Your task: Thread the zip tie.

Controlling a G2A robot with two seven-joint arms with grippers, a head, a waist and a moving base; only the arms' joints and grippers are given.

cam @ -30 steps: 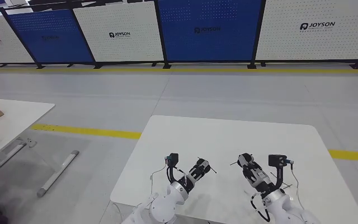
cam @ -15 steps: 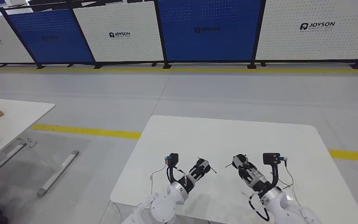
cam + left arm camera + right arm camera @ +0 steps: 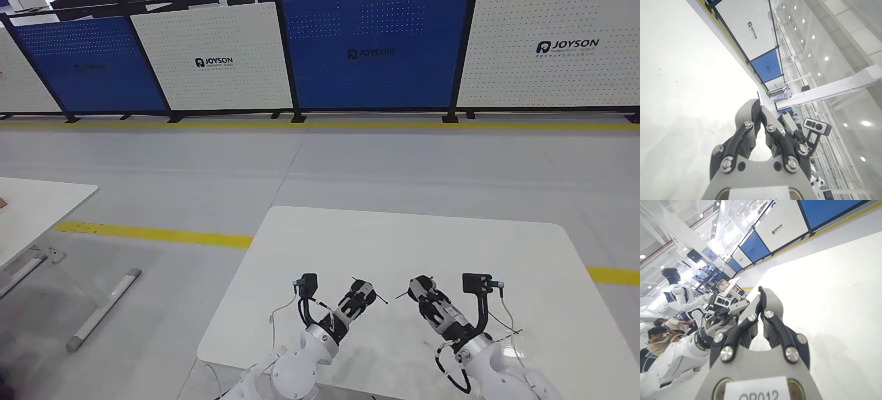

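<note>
While both arms hang over the near part of the white counter [image 3: 420,240], tips near each other yet apart, the left claw [image 3: 759,107] is clenched on the thin black zip tie [image 3: 758,95], and the right claw [image 3: 759,298] is clenched too, a dark sliver [image 3: 401,295] at its tip.

A row of blue and white perforated panels [image 3: 375,55] on black frames is set along the far side of a pale grey floor [image 3: 300,165], which is marked with yellow lines [image 3: 150,235]. The white bench [image 3: 420,240] is placed nearest, and a second white table [image 3: 40,205] is seen at the left edge of the top view. Overhead, a high white ceiling [image 3: 838,28] is lit by round lamps [image 3: 826,58] and crossed by a white beam [image 3: 848,83].
</note>
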